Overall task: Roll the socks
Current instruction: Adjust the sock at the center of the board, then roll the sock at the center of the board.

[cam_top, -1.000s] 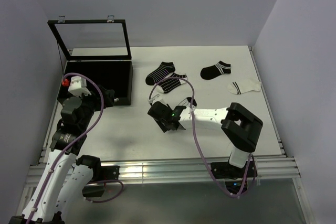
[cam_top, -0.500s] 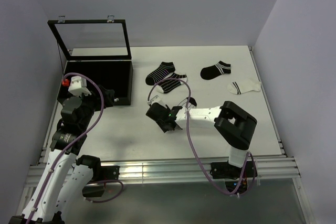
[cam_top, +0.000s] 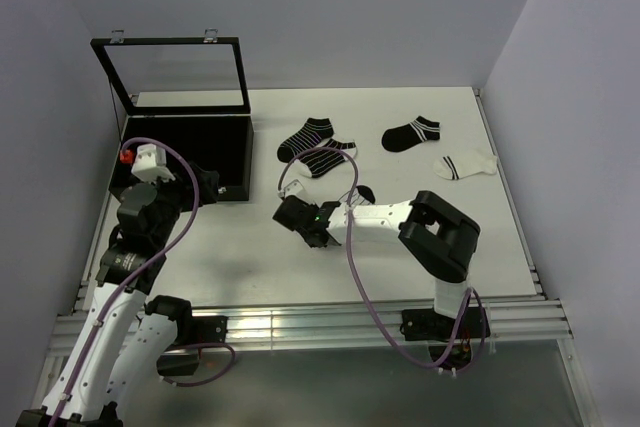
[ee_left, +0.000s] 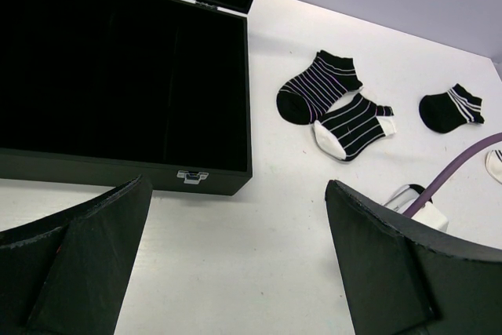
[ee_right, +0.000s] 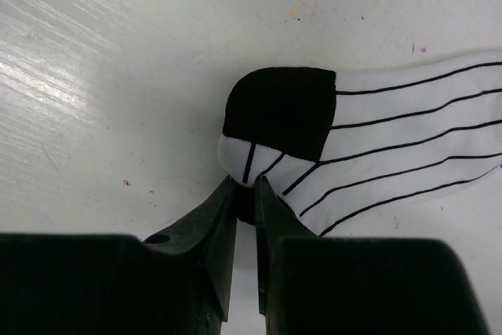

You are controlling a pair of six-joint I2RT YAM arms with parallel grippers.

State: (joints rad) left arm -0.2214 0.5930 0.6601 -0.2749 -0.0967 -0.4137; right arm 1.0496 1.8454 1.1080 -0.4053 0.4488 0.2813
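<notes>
The white sock (ee_right: pixel 392 139) with thin black stripes lies flat near the middle of the tabletop (ee_right: pixel 118 37). The clenched right hand (ee_right: pixel 245 194) pinches its black-patched end. Farther back lie a black striped sock (cam_top: pixel 306 136) touching a second striped sock (cam_top: pixel 330 158), a black sock (cam_top: pixel 410 134) and a pale sock (cam_top: pixel 465 164). The left hand (ee_left: pixel 235 225) hangs released, empty, near the open black box (ee_left: pixel 118 76).

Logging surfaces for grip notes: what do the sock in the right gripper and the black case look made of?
The white sock: soft matte knit fabric, judging by how it puckers where the right gripper pinches it. The black case: rigid, matte; material unclear, with a shiny metal-looking clasp.
</notes>
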